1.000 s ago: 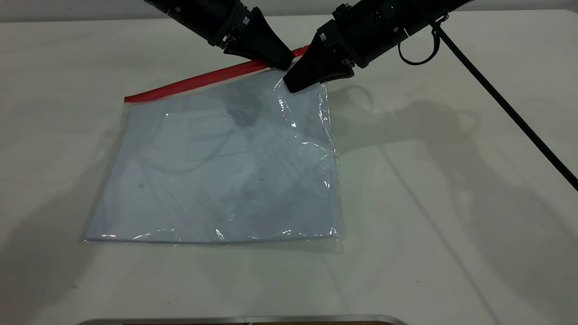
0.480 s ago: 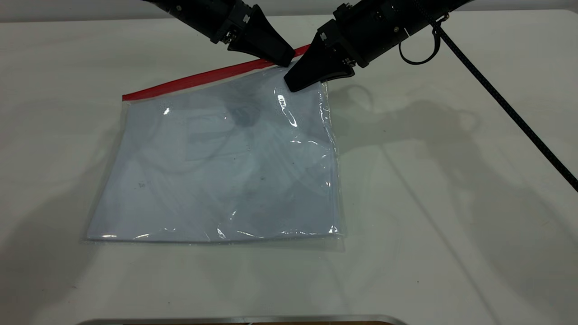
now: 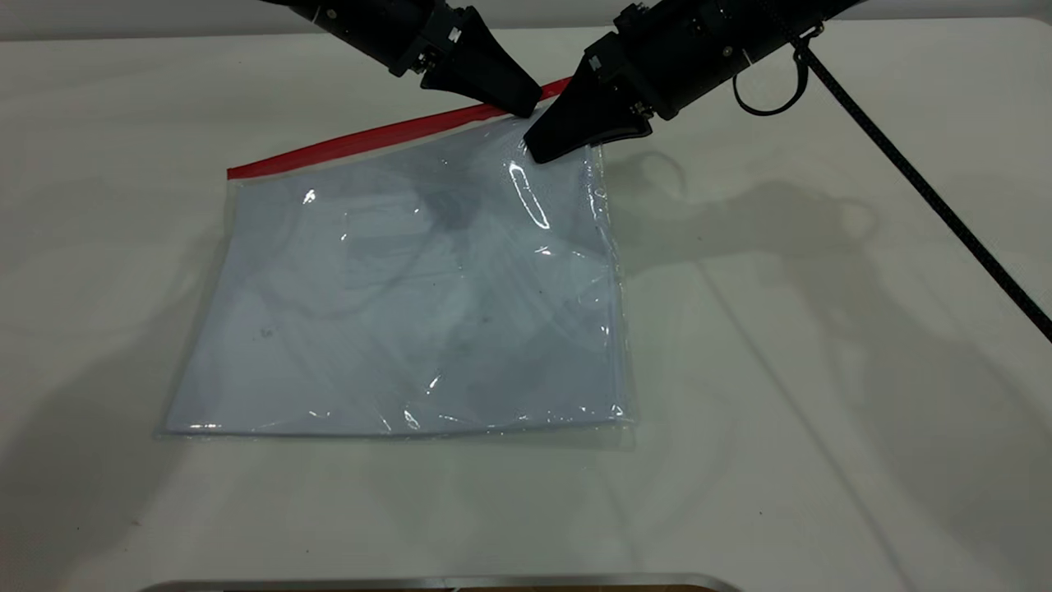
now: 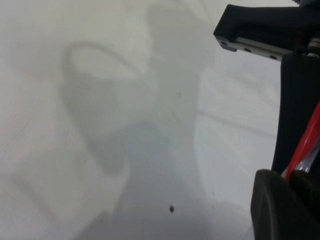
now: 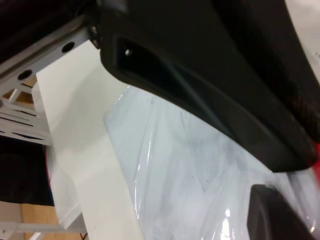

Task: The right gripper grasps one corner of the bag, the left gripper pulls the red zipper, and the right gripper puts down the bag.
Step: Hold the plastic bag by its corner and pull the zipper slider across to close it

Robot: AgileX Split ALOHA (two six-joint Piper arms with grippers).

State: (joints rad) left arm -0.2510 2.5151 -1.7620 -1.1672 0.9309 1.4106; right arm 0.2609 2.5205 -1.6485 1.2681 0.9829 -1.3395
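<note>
The bag [image 3: 411, 288], a clear pouch with white paper inside, lies on the white table. The red zipper [image 3: 362, 140] runs along its far edge. My left gripper [image 3: 526, 107] comes from the far left and its tip is on the zipper near its right end. In the left wrist view [image 4: 290, 175] the jaws are closed with the red strip [image 4: 305, 150] between them; the slider tab is hidden. My right gripper [image 3: 536, 153] is shut on the corner of the bag at that end and holds it slightly raised. In the right wrist view [image 5: 282, 177] plastic [image 5: 190, 170] passes between its jaws.
The right arm's braided cord [image 3: 929, 193] slants across the far right of the table [image 3: 822, 411]. A cable loop [image 3: 768, 99] hangs under that arm. A metal edge [image 3: 444, 582] runs along the near side of the table.
Both grippers have shifted slightly to the right and away, and the bag has slid a little to the right with them. The left gripper has closed on the zipper; the right grip looks unchanged.
</note>
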